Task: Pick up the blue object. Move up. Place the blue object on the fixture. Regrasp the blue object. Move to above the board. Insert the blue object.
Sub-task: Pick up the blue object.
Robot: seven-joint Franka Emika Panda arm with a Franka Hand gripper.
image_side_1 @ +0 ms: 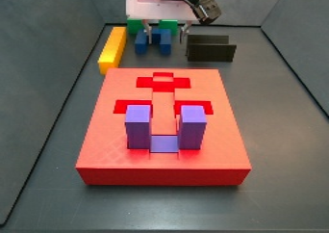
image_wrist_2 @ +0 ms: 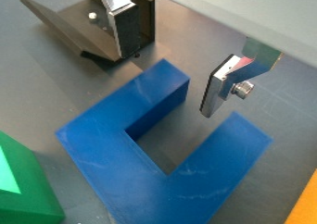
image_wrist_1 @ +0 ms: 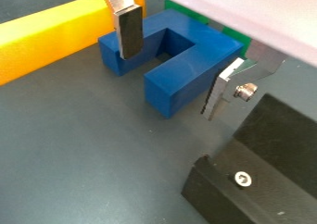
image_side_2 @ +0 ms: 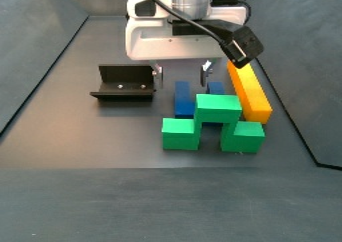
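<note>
You're at the first step: the gripper [image_wrist_2: 173,61] stands open, fingers straddling one prong of the royal-blue U-shaped block [image_wrist_2: 161,158], which lies on the counter's far edge. Lifting, fixture, regrasp, insertion remain.

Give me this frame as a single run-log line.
stage: pick | hand: open, low, straddling one prong of blue block | blue block: on floor, not gripped | fixture: empty | board: holds purple block
</note>
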